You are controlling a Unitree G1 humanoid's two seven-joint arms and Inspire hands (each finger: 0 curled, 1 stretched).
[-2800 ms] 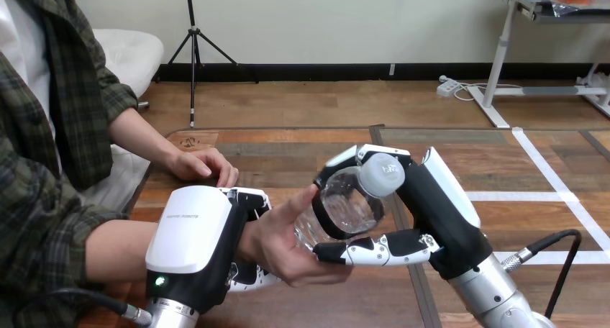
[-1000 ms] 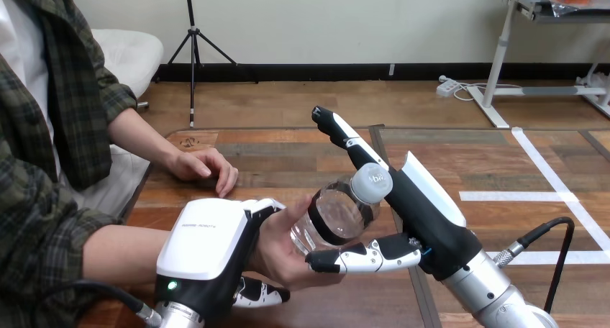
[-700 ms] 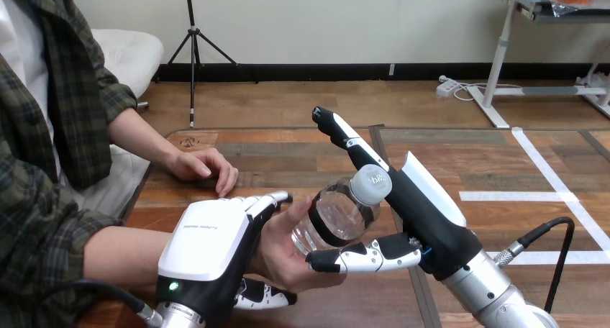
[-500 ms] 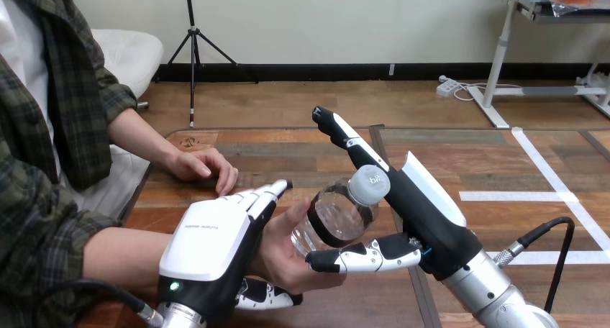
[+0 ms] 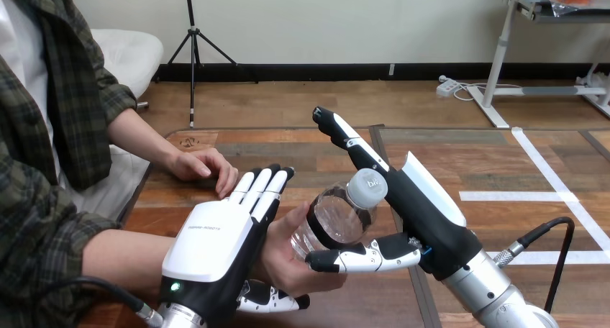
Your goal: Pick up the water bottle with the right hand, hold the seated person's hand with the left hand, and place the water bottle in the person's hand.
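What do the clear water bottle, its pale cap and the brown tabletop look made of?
The clear water bottle looks like thin glossy plastic: see-through, with bright glints. The pale grey cap looks like opaque plastic, fairly matte. The brown tabletop shows plank seams and grain with a satin sheen, so it is wood or possibly laminate.

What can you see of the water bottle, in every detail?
The water bottle is clear plastic, with a dark band round its middle and a pale grey cap. It lies tilted, cap up and to the right, in the person's hand, whose thumb rests on its side. The open right hand is beside it, palm next to the cap, thumb under the body.
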